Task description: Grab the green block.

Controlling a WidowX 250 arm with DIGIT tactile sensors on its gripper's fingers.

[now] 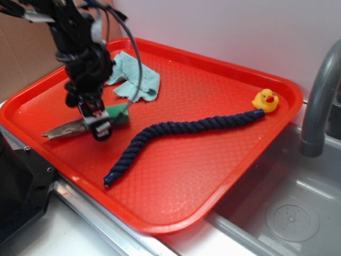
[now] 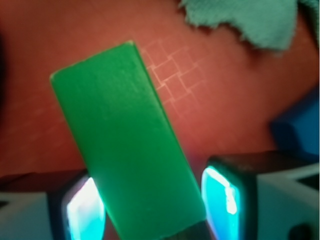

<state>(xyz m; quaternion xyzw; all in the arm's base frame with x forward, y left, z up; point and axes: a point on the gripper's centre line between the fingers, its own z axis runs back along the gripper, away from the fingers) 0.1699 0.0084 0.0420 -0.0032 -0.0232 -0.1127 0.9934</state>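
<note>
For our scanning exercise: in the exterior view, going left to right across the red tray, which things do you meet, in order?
Wood scrap → green block → cloth → rope → duck. The block lies between the gripper jaws.

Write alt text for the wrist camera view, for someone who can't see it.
A green block fills the middle of the close-up, slanting between the gripper's two glowing fingertip pads above a red tray. A teal cloth shows at the top edge and a bit of something blue at the right.
</note>
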